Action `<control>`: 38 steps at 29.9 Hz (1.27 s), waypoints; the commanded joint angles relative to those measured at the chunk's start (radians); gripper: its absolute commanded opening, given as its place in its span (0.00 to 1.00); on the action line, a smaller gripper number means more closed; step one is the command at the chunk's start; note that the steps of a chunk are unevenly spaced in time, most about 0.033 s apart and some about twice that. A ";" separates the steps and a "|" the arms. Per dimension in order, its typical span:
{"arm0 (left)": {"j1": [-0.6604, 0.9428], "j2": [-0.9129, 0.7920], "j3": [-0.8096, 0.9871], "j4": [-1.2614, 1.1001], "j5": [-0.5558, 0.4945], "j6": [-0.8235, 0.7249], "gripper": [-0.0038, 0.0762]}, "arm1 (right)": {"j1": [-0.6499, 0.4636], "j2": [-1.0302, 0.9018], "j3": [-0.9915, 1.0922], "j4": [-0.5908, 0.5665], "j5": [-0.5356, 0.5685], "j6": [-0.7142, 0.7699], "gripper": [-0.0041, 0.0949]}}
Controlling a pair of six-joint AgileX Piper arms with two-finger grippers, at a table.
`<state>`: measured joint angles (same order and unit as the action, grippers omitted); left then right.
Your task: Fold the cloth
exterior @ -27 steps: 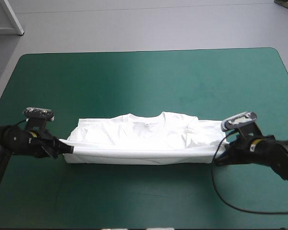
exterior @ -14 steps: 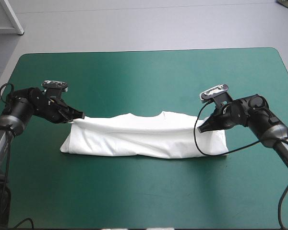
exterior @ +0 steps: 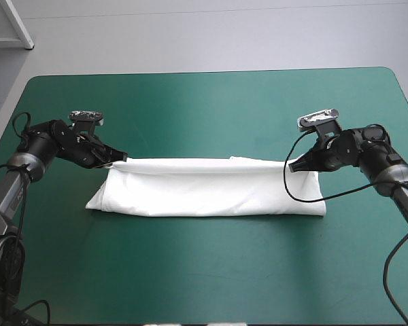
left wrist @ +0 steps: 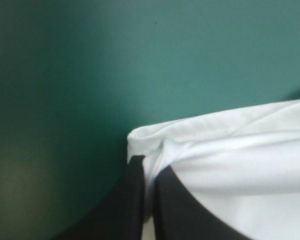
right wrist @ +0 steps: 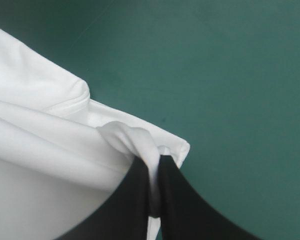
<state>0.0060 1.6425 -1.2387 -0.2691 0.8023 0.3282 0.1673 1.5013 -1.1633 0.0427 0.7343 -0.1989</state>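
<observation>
One T-shirt and two grippers. The T-shirt lies as a long folded band across the middle of the table, on its teal-green cover, parallel to the near edge. The left gripper pinches the band's far left corner, fingers almost together with cloth between them. The right gripper pinches the far right corner the same way. Just before, the collar showed beyond the fold; now the folded layer covers it.

The left arm and the right arm are black near the wrist, built of rounded, bulging joints, with grey tubes farther back. The left gripper and the right gripper each carry two broad black fingers, smooth, curved like fins and tapering to narrow tips.
</observation>
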 commanded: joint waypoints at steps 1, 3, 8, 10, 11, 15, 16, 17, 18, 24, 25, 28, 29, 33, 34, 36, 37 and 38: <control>-0.003 -0.042 -0.036 -0.022 -0.068 0.002 0.07 | -0.024 -0.032 -0.034 0.055 -0.045 -0.071 0.07; -0.003 -0.042 -0.036 -0.022 -0.081 0.002 0.07 | -0.026 -0.028 -0.034 0.069 -0.055 -0.075 0.14; -0.003 -0.042 -0.036 0.004 -0.110 0.004 0.12 | -0.028 -0.015 -0.034 0.018 -0.088 -0.032 0.48; -0.001 -0.042 -0.036 0.006 -0.122 0.022 0.22 | -0.038 -0.015 -0.036 -0.043 -0.122 0.032 0.55; -0.001 -0.042 -0.036 0.006 -0.124 0.036 0.27 | -0.047 -0.015 -0.042 -0.073 -0.124 0.057 0.57; -0.001 -0.042 -0.036 0.006 -0.136 0.055 0.56 | -0.107 -0.015 -0.080 -0.070 -0.108 0.084 0.57; -0.001 -0.042 -0.038 0.006 -0.144 0.055 0.62 | -0.121 -0.015 -0.091 -0.070 -0.098 0.084 0.57; -0.001 -0.042 -0.042 0.008 -0.144 0.055 0.66 | -0.132 -0.018 -0.102 -0.070 -0.087 0.082 0.57; -0.001 -0.044 -0.049 0.010 -0.132 0.055 0.68 | -0.143 -0.023 -0.113 -0.068 -0.071 0.079 0.56; -0.011 -0.080 -0.095 -0.055 -0.043 0.082 0.66 | -0.158 -0.110 -0.122 -0.063 -0.054 0.077 0.55; -0.020 -0.092 -0.097 -0.087 -0.024 0.101 0.65 | -0.158 -0.132 -0.122 -0.058 -0.046 0.077 0.54; -0.062 -0.124 -0.097 -0.222 0.045 0.186 0.60 | -0.158 -0.203 -0.122 -0.030 -0.018 0.079 0.49; -0.086 -0.129 -0.097 -0.271 0.066 0.217 0.56 | -0.158 -0.228 -0.122 -0.017 -0.010 0.079 0.48; -0.212 -0.128 -0.097 -0.361 0.093 0.243 0.19 | -0.158 -0.314 -0.122 -0.024 0.032 0.064 0.25; -0.257 -0.122 -0.097 -0.372 0.090 0.253 0.08 | -0.158 -0.336 -0.122 -0.037 0.049 0.064 0.11; -0.312 -0.101 -0.097 -0.386 0.078 0.250 0.07 | -0.158 -0.359 -0.122 -0.052 0.068 0.074 0.03; -0.347 -0.083 -0.097 -0.403 0.073 0.234 0.07 | -0.158 -0.372 -0.122 -0.054 0.088 0.081 0.03; -0.368 -0.068 -0.095 -0.419 0.067 0.229 0.07 | -0.158 -0.377 -0.122 -0.052 0.103 0.086 0.02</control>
<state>-0.3001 1.5792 -1.3025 -0.6073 0.9019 0.5713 0.0162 1.1701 -1.2528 0.0000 0.8440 -0.1224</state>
